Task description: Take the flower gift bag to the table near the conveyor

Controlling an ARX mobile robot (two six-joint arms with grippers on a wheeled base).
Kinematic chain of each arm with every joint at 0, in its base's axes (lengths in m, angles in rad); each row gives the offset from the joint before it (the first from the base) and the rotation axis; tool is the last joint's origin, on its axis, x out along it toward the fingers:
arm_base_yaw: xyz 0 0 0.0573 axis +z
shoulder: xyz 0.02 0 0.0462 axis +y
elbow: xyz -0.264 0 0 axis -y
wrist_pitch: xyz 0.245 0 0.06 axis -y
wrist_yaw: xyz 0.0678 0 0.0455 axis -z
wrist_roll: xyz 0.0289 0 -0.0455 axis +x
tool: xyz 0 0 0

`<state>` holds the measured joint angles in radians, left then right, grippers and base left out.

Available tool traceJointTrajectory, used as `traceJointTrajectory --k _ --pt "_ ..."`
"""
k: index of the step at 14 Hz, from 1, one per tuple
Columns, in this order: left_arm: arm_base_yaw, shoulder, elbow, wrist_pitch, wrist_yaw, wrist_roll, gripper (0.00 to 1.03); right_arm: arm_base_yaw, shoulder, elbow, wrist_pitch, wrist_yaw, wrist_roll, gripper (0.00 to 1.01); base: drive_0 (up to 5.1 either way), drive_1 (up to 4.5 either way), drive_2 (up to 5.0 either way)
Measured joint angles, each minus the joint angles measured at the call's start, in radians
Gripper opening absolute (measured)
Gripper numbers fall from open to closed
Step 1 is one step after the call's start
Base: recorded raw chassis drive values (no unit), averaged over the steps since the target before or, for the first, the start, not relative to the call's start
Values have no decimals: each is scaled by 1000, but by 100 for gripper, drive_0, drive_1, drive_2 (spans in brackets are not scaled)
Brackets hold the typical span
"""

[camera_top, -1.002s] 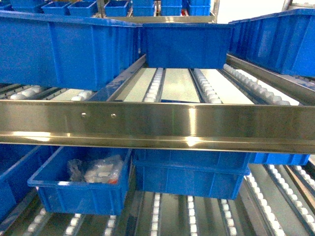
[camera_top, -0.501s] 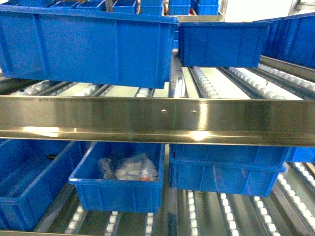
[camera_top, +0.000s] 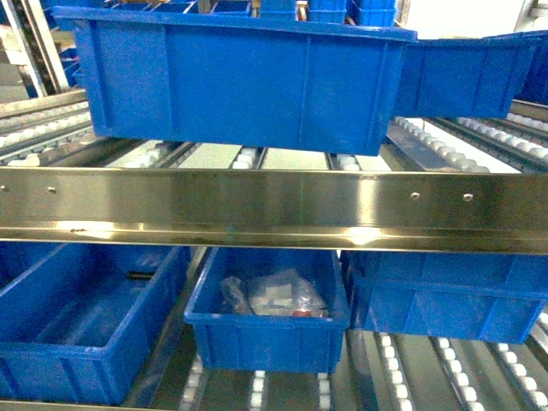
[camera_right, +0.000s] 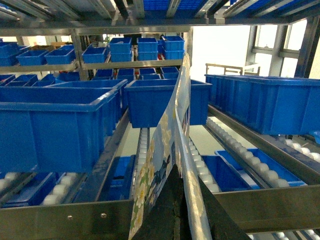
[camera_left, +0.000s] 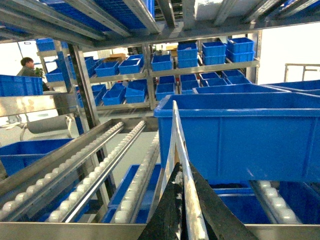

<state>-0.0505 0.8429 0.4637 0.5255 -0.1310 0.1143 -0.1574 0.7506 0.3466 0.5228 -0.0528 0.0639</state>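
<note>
While both wrist views face the conveyor [camera_top: 257, 210], each gripper pinches an edge of the flower gift bag [camera_right: 165, 145]: left gripper [camera_left: 181, 210] clamped on its thin white edge, right gripper [camera_right: 176, 200] clamped below the floral panel. Blue bins [camera_top: 240, 77] sit on the roller lanes; head view shows neither gripper nor bag

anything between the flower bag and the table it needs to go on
The table is out of view, so I cannot tell. The left gripper and right gripper both clamp the flower gift bag; ahead stand the conveyor and blue bins.
</note>
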Motion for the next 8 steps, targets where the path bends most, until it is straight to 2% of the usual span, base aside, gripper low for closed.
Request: traceJointTrajectory --k 8 --pt "0 1 0 0 0 0 2 0 2 0 2 0 0 2 -462 131 377"
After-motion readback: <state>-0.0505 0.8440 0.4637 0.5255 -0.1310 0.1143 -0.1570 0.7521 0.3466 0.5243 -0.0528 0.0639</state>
